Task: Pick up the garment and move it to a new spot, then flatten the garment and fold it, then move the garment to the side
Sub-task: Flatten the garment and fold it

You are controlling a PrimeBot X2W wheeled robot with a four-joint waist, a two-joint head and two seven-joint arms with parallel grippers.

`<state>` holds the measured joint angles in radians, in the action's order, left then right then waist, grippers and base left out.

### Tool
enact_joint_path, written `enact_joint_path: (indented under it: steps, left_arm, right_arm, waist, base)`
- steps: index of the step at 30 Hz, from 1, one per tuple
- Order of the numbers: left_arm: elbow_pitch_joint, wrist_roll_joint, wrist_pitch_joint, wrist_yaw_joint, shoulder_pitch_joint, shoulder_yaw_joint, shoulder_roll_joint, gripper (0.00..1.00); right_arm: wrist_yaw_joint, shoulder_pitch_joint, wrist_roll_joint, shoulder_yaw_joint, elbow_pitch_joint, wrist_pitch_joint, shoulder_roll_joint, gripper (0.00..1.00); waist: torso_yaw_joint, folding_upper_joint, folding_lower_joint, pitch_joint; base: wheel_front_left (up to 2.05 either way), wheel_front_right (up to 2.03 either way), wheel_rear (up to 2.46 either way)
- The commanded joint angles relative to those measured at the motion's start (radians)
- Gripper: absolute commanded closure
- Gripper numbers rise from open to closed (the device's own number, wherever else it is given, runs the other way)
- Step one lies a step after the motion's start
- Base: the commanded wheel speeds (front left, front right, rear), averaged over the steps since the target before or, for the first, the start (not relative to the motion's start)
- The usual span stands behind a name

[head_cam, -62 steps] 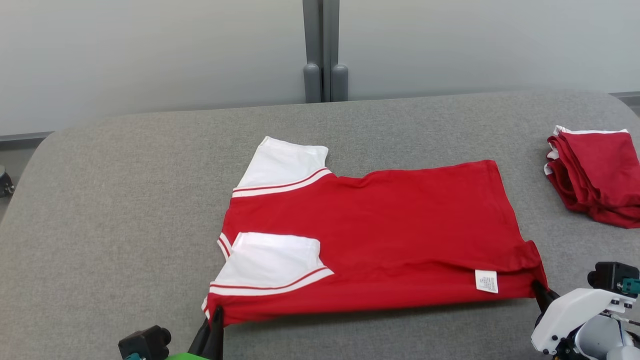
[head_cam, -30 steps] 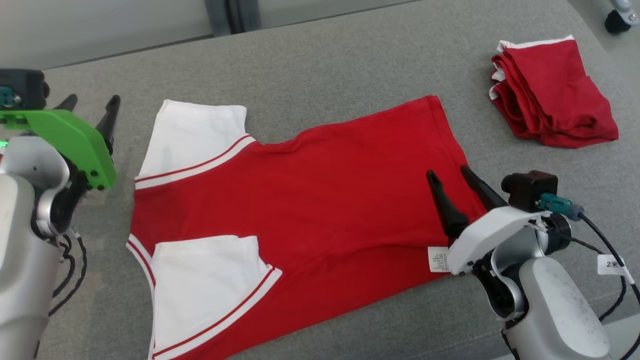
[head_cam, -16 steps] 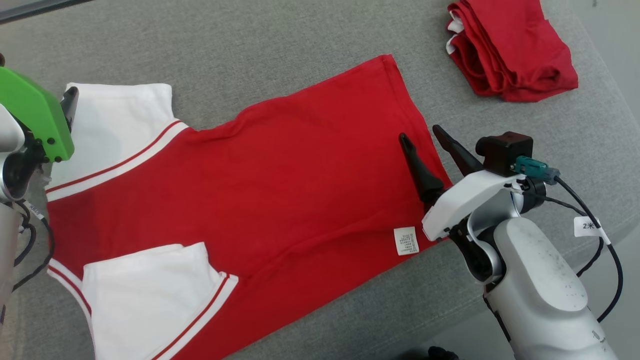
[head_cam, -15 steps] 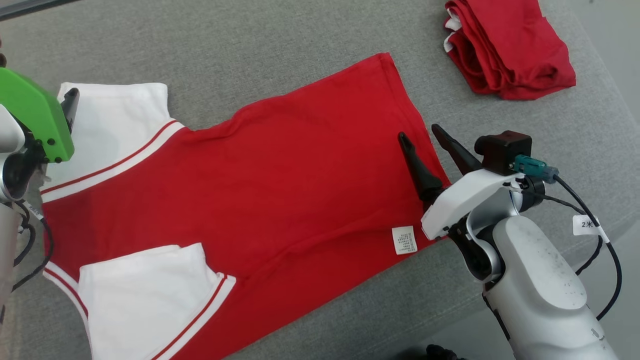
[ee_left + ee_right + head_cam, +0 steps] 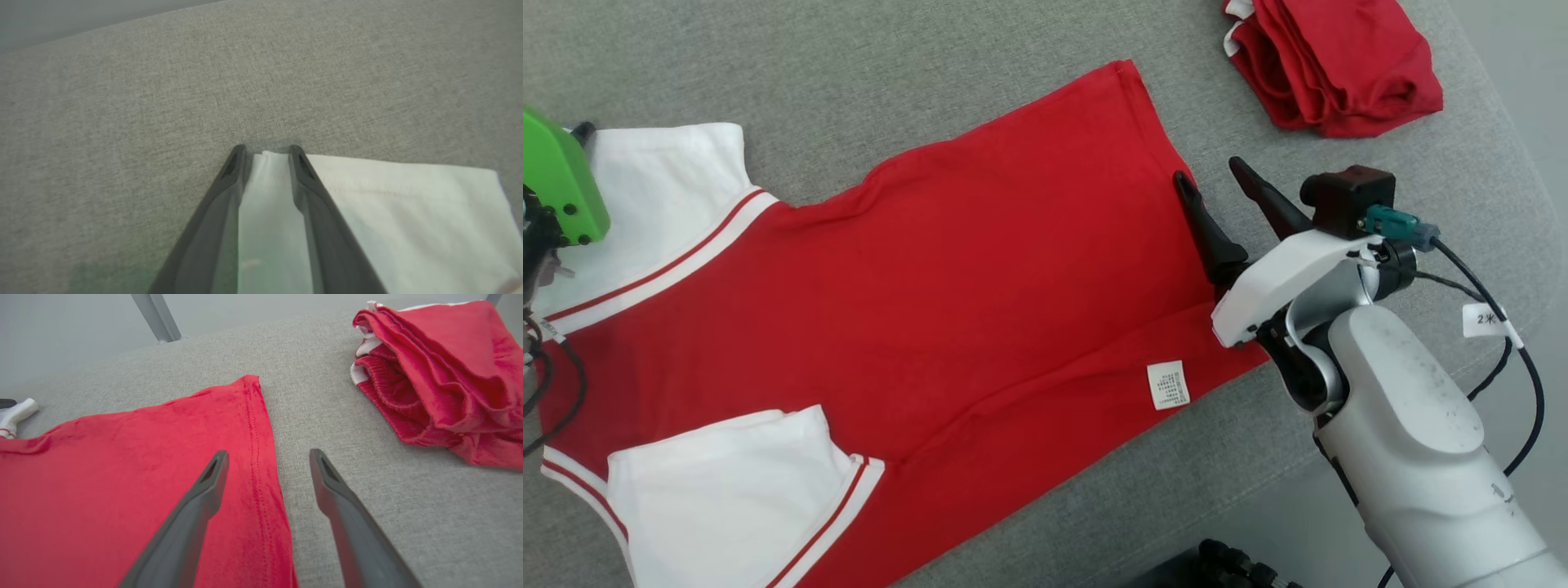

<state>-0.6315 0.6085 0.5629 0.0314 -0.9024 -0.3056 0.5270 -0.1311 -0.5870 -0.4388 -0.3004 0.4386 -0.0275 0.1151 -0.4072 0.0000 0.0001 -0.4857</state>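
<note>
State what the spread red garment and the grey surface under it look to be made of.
Garment: soft knit fabric, probably cotton jersey, matte; it creases gently and shows stitched hems. Grey surface: coarse woven upholstery cloth, matte, with a visible heathered weave.

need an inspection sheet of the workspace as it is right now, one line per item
surface: grey fabric-covered table, rounded corner at the right
job's things: red garment spread flat; near white sleeve folded onto it; care tag showing
clutter: folded red pile at the far right, apart from the garment
claws: left claw straddles the corner of the far white sleeve, cloth between its fingers, grip not confirmed; right claw open, fingers astride the garment's hem
cables: black cable with a white tag loops beside the right arm; dark cables at the left arm
surroundings: grey wall and metal post beyond the table
</note>
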Motion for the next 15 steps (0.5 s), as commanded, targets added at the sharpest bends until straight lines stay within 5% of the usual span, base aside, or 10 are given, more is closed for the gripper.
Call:
enact_joint_path:
  steps: [1,15]
  left_arm:
    - [-0.002,0.005,-0.007,0.008,0.005,-0.007,-0.011,1.0]
    - [0.155,0.016,-0.175,0.056,0.03,-0.051,-0.116,1.0]
  right_arm:
    - [0.001,-0.033,-0.002,0.0,0.014,0.008,0.009,0.0]
    - [0.001,-0.258,0.001,-0.026,0.252,0.124,0.143,0.0]
  waist:
    - [0.019,0.0,-0.0001,0.009]
    - [0.243,0.0,-0.0001,0.052]
  base:
    - [0.0,0.0,0.0]
    - [0.0,0.0,0.0]
